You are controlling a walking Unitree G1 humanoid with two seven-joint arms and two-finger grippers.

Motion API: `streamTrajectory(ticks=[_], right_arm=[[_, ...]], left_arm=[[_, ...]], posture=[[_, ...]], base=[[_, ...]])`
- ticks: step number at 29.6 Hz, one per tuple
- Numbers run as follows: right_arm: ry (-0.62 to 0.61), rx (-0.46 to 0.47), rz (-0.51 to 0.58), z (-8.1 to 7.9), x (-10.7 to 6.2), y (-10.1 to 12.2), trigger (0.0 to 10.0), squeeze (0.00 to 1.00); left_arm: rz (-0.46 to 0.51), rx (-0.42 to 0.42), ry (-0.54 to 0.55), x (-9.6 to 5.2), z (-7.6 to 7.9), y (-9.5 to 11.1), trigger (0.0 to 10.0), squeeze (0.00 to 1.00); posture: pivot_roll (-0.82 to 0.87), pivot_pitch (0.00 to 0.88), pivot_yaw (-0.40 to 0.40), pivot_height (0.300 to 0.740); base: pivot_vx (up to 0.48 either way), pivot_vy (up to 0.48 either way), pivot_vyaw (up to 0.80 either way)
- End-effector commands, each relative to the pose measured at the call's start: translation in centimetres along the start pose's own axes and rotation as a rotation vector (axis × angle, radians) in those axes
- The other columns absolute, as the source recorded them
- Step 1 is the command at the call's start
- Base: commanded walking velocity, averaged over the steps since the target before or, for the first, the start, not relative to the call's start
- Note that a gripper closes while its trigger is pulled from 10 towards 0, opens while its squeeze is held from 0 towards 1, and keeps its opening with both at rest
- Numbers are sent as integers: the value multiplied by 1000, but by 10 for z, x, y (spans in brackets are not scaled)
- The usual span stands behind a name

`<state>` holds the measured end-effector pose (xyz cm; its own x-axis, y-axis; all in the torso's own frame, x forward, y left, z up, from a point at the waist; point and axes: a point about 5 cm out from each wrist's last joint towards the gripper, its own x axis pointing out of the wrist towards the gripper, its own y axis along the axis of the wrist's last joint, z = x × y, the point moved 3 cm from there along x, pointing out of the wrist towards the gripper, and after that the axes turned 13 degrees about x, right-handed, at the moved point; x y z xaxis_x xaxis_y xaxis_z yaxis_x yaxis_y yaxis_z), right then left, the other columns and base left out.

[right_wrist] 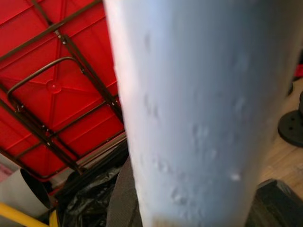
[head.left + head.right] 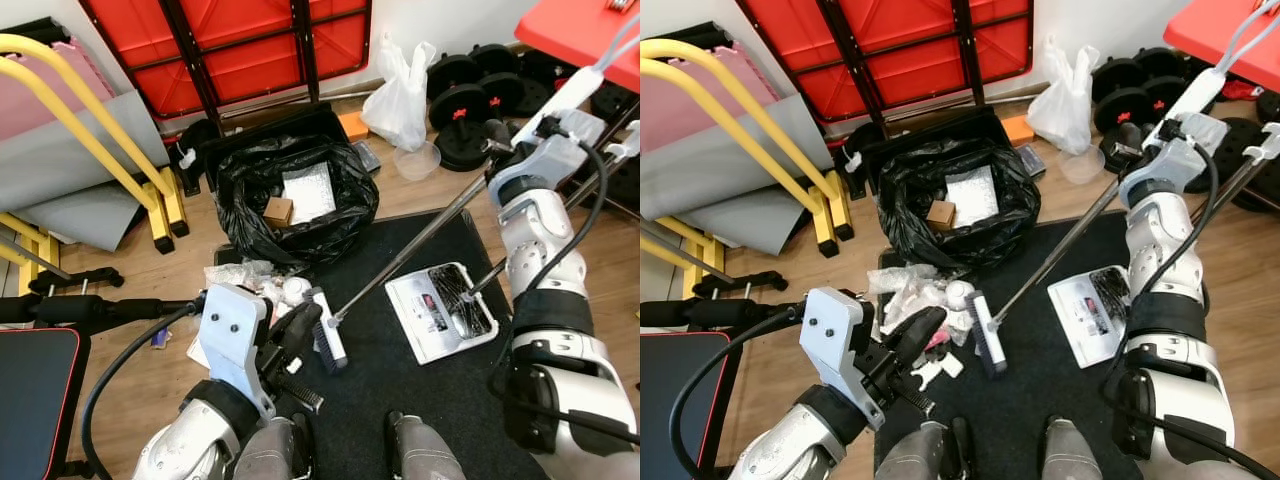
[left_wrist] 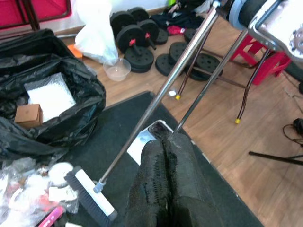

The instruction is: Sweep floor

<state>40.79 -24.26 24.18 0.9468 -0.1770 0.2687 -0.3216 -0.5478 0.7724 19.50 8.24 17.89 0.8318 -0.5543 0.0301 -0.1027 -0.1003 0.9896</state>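
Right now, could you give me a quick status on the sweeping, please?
Right hand up on the broom handle. Left hand shut, empty, low by the brush head. Litter pile beside the brush, dustpan on the mat. Bin bag close behind.

A broom [image 2: 400,262] is seen slanting across the scene. Its long silver metal shaft rises from a low point near the centre up toward the far right. Its head [image 2: 329,329], a narrow white block with dark bristles, is set on the near left part of a black mat [image 2: 400,400]. Just to the left of the head, a heap of litter [image 2: 262,283] made of crumpled clear plastic and white scraps is piled on the mat edge and the wooden floor [image 2: 130,380]. To the right of the head, a white dustpan [image 2: 440,310] with a dark inside is laid flat on the mat, its thin metal handle angled up to the far right.
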Motion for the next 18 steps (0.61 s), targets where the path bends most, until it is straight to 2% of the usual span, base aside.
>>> streamTrajectory(ticks=[1, 11, 18], right_arm=[[1, 41, 69, -2, 3, 11, 10000, 0], [-5, 51, 123, -4, 11, 22, 10000, 0], [-47, 81, 118, 5, 9, 11, 10000, 0]], left_arm=[[-10, -14, -66, -6, 8, 0, 10000, 0], [-16, -28, -78, -10, 11, 3, 10000, 0], [-21, -33, -84, -12, 13, 5, 10000, 0]], posture=[[56, 342, 83, 740], [82, 360, 95, 740], [99, 371, 101, 740]], base=[[0, 0, 0], [0, 0, 0], [0, 0, 0]])
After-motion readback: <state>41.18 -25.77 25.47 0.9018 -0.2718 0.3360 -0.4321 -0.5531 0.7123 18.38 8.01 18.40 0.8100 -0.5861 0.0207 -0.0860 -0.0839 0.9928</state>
